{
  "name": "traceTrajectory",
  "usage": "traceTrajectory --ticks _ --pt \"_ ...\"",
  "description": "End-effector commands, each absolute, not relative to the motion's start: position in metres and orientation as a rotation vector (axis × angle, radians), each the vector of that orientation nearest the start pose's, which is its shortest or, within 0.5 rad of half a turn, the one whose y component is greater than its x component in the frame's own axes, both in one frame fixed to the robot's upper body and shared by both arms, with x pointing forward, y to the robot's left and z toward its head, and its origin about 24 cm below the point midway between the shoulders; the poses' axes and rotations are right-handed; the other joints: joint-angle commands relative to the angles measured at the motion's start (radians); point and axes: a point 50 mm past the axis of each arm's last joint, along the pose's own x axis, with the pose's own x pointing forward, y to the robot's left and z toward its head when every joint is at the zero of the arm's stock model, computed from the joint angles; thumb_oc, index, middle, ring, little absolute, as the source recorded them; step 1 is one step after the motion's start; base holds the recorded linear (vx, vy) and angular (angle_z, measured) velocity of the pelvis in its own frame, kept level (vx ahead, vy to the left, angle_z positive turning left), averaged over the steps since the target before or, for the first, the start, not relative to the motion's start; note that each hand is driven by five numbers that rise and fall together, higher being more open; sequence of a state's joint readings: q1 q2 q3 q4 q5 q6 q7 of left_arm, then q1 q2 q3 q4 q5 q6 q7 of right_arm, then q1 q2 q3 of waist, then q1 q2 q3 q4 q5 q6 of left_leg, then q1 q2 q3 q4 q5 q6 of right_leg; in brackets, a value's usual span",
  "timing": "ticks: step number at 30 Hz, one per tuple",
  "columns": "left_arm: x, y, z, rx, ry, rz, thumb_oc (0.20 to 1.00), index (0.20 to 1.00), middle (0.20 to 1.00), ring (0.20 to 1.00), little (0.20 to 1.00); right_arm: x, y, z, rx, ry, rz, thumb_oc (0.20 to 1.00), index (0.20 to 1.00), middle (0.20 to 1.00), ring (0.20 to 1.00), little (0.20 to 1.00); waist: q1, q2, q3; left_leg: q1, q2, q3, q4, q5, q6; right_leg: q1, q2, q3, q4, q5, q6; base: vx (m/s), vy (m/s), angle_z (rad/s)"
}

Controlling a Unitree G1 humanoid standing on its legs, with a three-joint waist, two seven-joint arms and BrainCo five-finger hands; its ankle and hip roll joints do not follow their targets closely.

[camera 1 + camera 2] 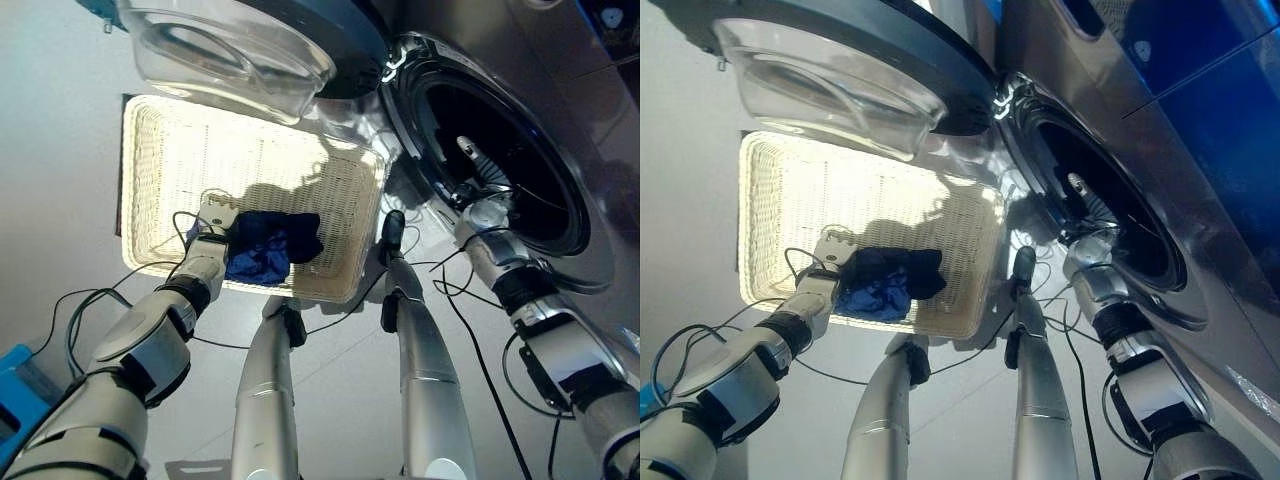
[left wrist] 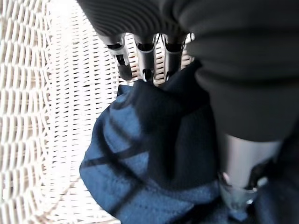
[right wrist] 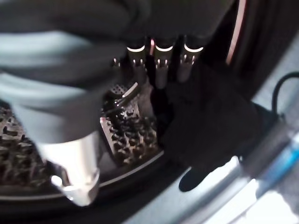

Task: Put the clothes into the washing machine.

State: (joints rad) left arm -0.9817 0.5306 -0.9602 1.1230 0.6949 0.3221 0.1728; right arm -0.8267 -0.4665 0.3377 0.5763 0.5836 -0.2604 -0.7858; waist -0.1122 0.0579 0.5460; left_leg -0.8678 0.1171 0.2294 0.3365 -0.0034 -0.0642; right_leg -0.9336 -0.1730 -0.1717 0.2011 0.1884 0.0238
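A white woven basket (image 1: 160, 170) sits on the floor next to the washing machine (image 1: 590, 180). The machine's round door (image 1: 240, 45) hangs open over the far end of the basket. In the basket, near the front edge, lies a dark blue piece of clothing (image 1: 268, 248), bunched up in a heap. The left hand (image 1: 213, 225) is down in the basket, right at the cloth. In the left wrist view its fingers (image 2: 145, 60) point down onto the top of the blue cloth and the thumb sits on the other side of the bunch, but the hand is not pinching the cloth yet. The cloth rests on the basket floor. The right hand (image 1: 478, 185) reaches into the dark opening of the machine. In the right wrist view its fingers (image 3: 161, 65) are straight and loose, with a dark piece of cloth (image 3: 210, 116) lying just past the tips, against the metal drum with the little holes (image 3: 126, 135). The right hand is not holding anything.
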Motion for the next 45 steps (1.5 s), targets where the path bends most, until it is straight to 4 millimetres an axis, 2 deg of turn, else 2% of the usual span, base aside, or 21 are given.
traceTrajectory --ticks 1,7,12,17,21,22,24,26,28,29,30,32,33,36,39,42,43,45 --pt "0.357 0.25 0.034 2.01 0.518 -0.167 0.2 0.2 0.2 0.2 0.2 0.36 -0.194 0.202 0.267 -0.512 -0.507 1.0 1.0 1.0 1.0 1.0 0.004 -0.024 -0.026 -0.01 -0.03 0.046 -0.085 0.067 -0.051 -0.011 0.044 -0.024 0.122 -0.109 0.108 0.0 0.0 0.0" --pt "0.345 0.255 0.016 1.977 0.574 -0.227 0.2 0.2 0.2 0.2 0.2 0.35 -0.18 0.207 0.36 -0.556 -0.427 1.0 1.0 1.0 1.0 1.0 -0.008 -0.03 -0.026 -0.004 -0.024 0.049 -0.082 0.068 -0.054 -0.008 0.042 -0.018 0.127 -0.11 0.113 0.0 0.0 0.0" --pt "0.345 0.255 0.016 1.954 0.576 -0.24 0.2 0.2 0.2 0.2 0.2 0.348 -0.17 0.201 0.364 -0.525 -0.41 1.0 1.0 1.0 1.0 1.0 -0.013 -0.029 -0.026 0.011 -0.021 0.055 -0.078 0.065 -0.054 0.007 0.037 -0.016 0.128 -0.113 0.116 0.0 0.01 -0.03" --pt "0.345 0.256 0.016 1.922 0.555 -0.226 0.2 0.2 0.2 0.2 0.2 0.351 -0.173 0.191 0.363 -0.479 -0.433 1.0 1.0 1.0 1.0 1.0 -0.01 -0.025 -0.026 0.029 -0.019 0.057 -0.074 0.059 -0.053 0.028 0.029 -0.02 0.126 -0.115 0.117 0.0 0.0 0.0" --pt "0.346 0.257 0.02 1.778 0.468 -0.09 0.2 0.2 0.2 0.2 0.2 0.354 -0.173 0.184 0.396 -0.441 -0.4 1.0 1.0 1.0 1.0 1.0 -0.005 -0.025 -0.026 0.046 -0.022 0.055 -0.073 0.058 -0.055 0.047 0.027 -0.023 0.121 -0.115 0.116 0.0 0.0 0.0" --pt "0.347 0.258 0.023 1.691 0.437 -0.026 0.2 0.2 0.2 0.2 0.2 0.353 -0.17 0.181 0.405 -0.431 -0.375 1.0 1.0 1.0 1.0 1.0 -0.003 -0.025 -0.026 0.048 -0.023 0.054 -0.072 0.058 -0.055 0.049 0.028 -0.022 0.12 -0.115 0.114 0.0 0.0 0.0" --pt "0.353 0.255 0.035 1.322 0.332 0.206 0.2 0.2 0.2 0.2 0.2 0.35 -0.152 0.167 0.409 -0.391 -0.241 1.0 1.0 1.0 1.0 1.0 0.006 -0.029 -0.026 0.057 -0.025 0.053 -0.077 0.065 -0.053 0.06 0.029 -0.026 0.118 -0.116 0.109 0.0 0.0 0.0" --pt "0.355 0.255 0.044 1.192 0.243 0.284 0.2 0.2 0.2 0.2 0.2 0.347 -0.143 0.153 0.386 -0.348 -0.18 1.0 1.0 1.0 1.0 1.0 0.01 -0.034 -0.026 0.063 -0.028 0.05 -0.078 0.068 -0.052 0.068 0.028 -0.029 0.119 -0.119 0.106 0.0 0.0 0.0" --pt "0.358 0.253 0.057 1.095 0.114 0.357 0.2 0.2 0.2 0.2 0.2 0.343 -0.137 0.135 0.303 -0.292 -0.135 1.0 1.0 1.0 1.0 1.0 0.016 -0.039 -0.026 0.067 -0.03 0.044 -0.072 0.066 -0.052 0.074 0.026 -0.033 0.124 -0.125 0.103 0.01 -0.018 0.0" --pt "0.358 0.253 0.057 1.095 0.114 0.357 0.2 0.2 0.2 0.2 0.2 0.343 -0.137 0.135 0.303 -0.292 -0.135 1.0 1.0 1.0 1.0 1.0 0.016 -0.039 -0.026 0.067 -0.03 0.044 -0.072 0.066 -0.052 0.074 0.026 -0.033 0.124 -0.125 0.103 0.01 -0.033 0.01" --pt "0.361 0.249 0.07 1.048 0.008 0.397 0.2 0.2 0.2 0.2 0.2 0.34 -0.135 0.123 0.236 -0.255 -0.114 1.0 1.0 1.0 1.0 1.0 0.021 -0.041 -0.026 0.073 -0.03 0.042 -0.07 0.063 -0.052 0.082 0.025 -0.037 0.129 -0.131 0.102 0.01 -0.027 0.03" --pt "0.362 0.243 0.085 0.978 -0.125 0.443 0.2 0.2 0.2 0.2 0.2 0.337 -0.135 0.107 0.144 -0.212 -0.081 1.0 1.0 1.0 1.0 1.0 0.026 -0.044 -0.026 0.081 -0.032 0.038 -0.069 0.059 -0.052 0.091 0.024 -0.04 0.133 -0.136 0.101 0.01 -0.025 0.04" --pt "0.362 0.241 0.086 0.968 -0.135 0.446 0.2 0.2 0.2 0.2 0.2 0.336 -0.135 0.104 0.136 -0.208 -0.079 1.0 1.0 1.0 1.0 1.0 0.028 -0.043 -0.026 0.083 -0.032 0.037 -0.069 0.058 -0.051 0.093 0.024 -0.041 0.134 -0.137 0.101 0.01 -0.017 0.04" --pt "0.359 0.227 0.103 0.85 -0.32 0.476 0.2 0.2 0.2 0.2 0.2 0.331 -0.14 0.084 -0.006 -0.167 -0.031 1.0 1.0 1.0 1.0 1.0 0.04 -0.043 -0.026 0.092 -0.035 0.028 -0.067 0.051 -0.049 0.104 0.018 -0.05 0.14 -0.146 0.099 0.01 -0.017 0.03" --pt "0.355 0.218 0.109 0.794 -0.417 0.476 0.2 0.2 0.2 0.2 0.2 0.328 -0.141 0.078 -0.109 -0.173 0.029 1.0 1.0 1.0 1.0 1.0 0.048 -0.043 -0.026 0.095 -0.038 0.018 -0.059 0.043 -0.048 0.11 0.013 -0.055 0.147 -0.152 0.098 0.01 -0.038 0.0" --pt "0.352 0.205 0.12 0.717 -0.517 0.438 0.2 0.2 0.2 0.2 0.2 0.329 -0.139 0.074 -0.372 -0.167 0.139 1.0 1.0 1.0 1.0 1.0 0.062 -0.044 -0.026 0.106 -0.039 0.012 -0.057 0.035 -0.047 0.125 0.004 -0.071 0.152 -0.161 0.099 0.0 -0.046 -0.01" --pt "0.351 0.203 0.122 0.713 -0.528 0.431 0.2 0.2 0.2 0.2 0.2 0.329 -0.139 0.075 -0.396 -0.168 0.143 1.0 1.0 1.0 1.0 1.0 0.064 -0.044 -0.026 0.106 -0.039 0.011 -0.055 0.034 -0.047 0.126 0.002 -0.074 0.155 -0.162 0.099 0.0 -0.055 0.05" --pt "0.351 0.197 0.128 0.701 -0.572 0.391 0.2 0.2 0.2 0.2 0.2 0.333 -0.142 0.077 -0.559 -0.186 0.179 1.0 1.0 1.0 1.0 1.0 0.073 -0.044 -0.026 0.106 -0.037 0.007 -0.048 0.03 -0.046 0.13 -0.005 -0.081 0.161 -0.165 0.1 -0.01 -0.061 0.07"
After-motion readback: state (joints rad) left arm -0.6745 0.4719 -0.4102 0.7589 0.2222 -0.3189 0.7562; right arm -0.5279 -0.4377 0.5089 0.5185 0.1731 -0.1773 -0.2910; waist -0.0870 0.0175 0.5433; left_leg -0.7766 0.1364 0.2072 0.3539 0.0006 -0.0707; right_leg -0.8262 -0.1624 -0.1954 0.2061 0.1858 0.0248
